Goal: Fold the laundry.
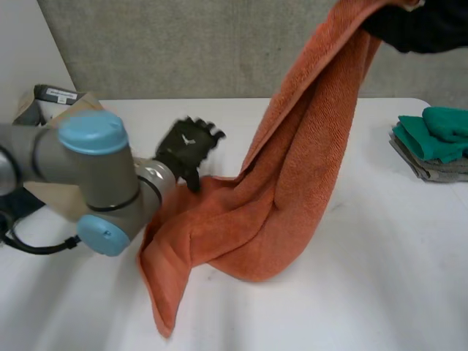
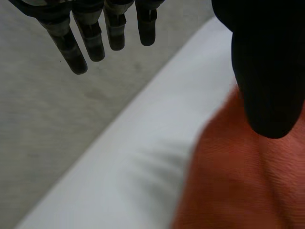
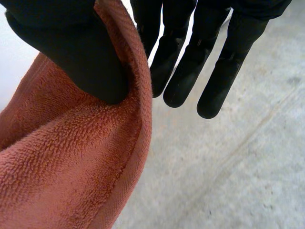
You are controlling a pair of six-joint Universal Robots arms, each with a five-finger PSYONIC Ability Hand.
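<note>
My right hand [image 1: 420, 28] pinches orange towel [image 1: 292, 175] edge between thumb and fingers, held high. Towel's lower end lies on table [image 1: 380, 285] beside my left hand [image 1: 189, 146]. Left fingers straight, released.

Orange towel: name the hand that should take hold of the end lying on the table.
Left. The left hand is open, its fingers straight, right beside the part of the orange towel that lies on the table. The right hand is occupied: it pinches the towel's raised end high above the table.
</note>
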